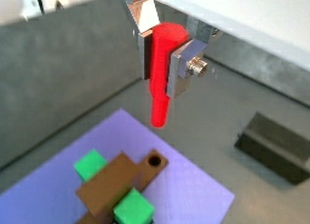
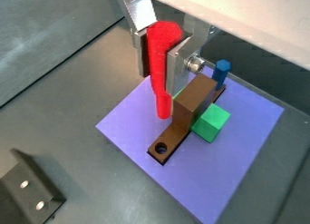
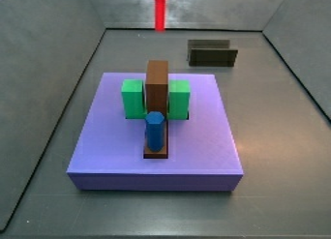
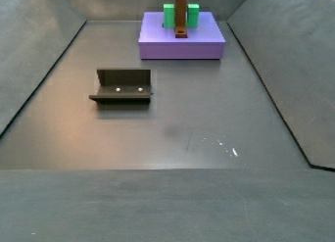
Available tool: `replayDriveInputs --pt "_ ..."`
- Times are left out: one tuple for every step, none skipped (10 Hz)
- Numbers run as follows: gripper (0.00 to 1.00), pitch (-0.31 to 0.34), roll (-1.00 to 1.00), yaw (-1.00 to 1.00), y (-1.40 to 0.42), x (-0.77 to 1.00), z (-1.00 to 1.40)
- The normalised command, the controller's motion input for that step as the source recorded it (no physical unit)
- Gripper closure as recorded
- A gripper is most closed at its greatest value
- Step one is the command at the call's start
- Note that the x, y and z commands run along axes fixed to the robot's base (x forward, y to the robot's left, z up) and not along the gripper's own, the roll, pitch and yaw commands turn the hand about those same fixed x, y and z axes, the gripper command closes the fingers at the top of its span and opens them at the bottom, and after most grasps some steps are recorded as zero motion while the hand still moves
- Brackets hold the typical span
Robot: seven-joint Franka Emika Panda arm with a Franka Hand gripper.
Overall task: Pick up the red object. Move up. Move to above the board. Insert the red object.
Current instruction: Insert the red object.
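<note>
Lavender board [image 4: 183, 48] far back, fixture [image 4: 123, 86] nearer, tool unseen

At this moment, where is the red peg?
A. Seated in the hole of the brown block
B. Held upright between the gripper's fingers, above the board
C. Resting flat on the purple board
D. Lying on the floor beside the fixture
B: in both wrist views the red peg hangs upright, clamped in the gripper, clear above the board; the hole in the brown block is empty.
</note>
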Motion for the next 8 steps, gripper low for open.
replayDriveInputs --pt "1.00 -0.190 -0.02 -0.03 0.00 0.21 -0.86" --pt "1.00 -0.189 0.05 -0.02 -0.01 0.15 -0.81" --pt "1.00 -0.209 0.07 0.00 0.00 0.00 -0.77" --pt "1.00 -0.209 0.10 0.00 0.07 -0.14 -0.68" --pt "1.00 -0.179 0.08 0.00 0.19 -0.29 -0.62" --pt "1.00 -0.171 0.02 0.00 0.23 -0.28 -0.53" --pt "1.00 -0.170 -0.05 0.00 0.15 -0.08 -0.42" --pt "1.00 -0.109 -0.15 0.00 0.00 0.06 -0.29"
